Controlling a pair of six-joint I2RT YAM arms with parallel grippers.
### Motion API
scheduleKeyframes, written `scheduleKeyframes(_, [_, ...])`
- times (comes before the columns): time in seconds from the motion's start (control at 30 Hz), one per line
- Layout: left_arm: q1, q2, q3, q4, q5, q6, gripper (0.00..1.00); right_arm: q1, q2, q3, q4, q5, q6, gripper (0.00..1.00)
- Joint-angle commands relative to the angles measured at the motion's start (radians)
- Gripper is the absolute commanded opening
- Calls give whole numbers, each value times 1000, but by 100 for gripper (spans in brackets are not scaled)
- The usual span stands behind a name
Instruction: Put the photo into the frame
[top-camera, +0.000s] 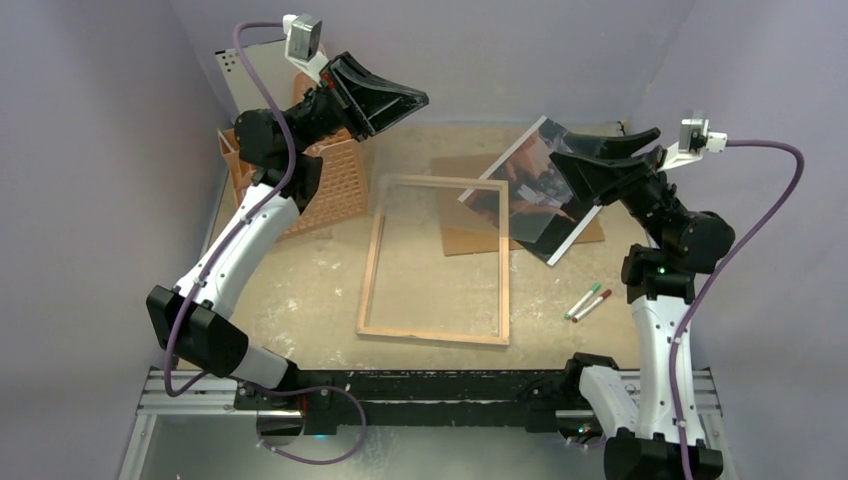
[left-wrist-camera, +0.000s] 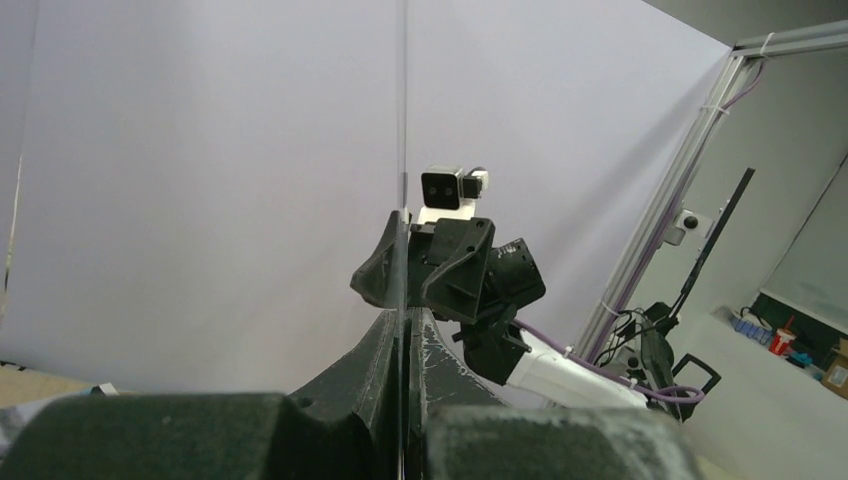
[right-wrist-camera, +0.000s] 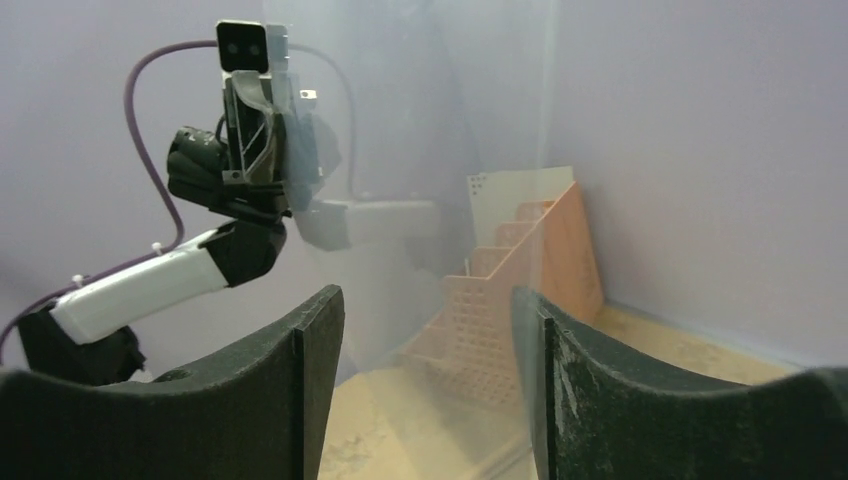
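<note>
Two grippers with one see-through sheet between them, that's pretty much the whole scene.

The left gripper (left-wrist-camera: 403, 330) is pressed together on the edge of the clear pane (left-wrist-camera: 403, 120). Its wrist cam sees the pane dead edge-on, just a thin vertical line running up out of the fingers. The right gripper (right-wrist-camera: 430, 300) has its fingers spread, with the other side of the pane sitting in the gap. From that cam I can't tell if either finger touches it, so I'd say only the left one is really carrying it. My guess on the two-sided setup is that a big thin sheet wants support at both ends to stay level.

The frame (top-camera: 432, 335) lies flat on the table (top-camera: 300, 290) mid-scene, wood rim up, so the back looks open for loading. The photo (top-camera: 520, 190) isn't in it. It's lying picture side up just past the frame's far right corner, partly on the brown backing sheet (top-camera: 470, 240).

Hard bits: from above the pane is nearly invisible, only a haze over the photo, so its outline and height are guesswork. The photo's right part is hidden under the right gripper. The orange crate (top-camera: 335, 190) and two markers (top-camera: 588, 302) are just bystanders.
</note>
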Motion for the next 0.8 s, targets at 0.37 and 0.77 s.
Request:
scheduleKeyframes(0.37, [8, -66, -42, -12, -161, -41, 0, 2, 10, -50, 372, -77, 227, 16])
scheduleKeyframes(0.77, [15, -175, -151, -483, -334, 272, 66, 2, -5, -99, -37, -17, 66, 0])
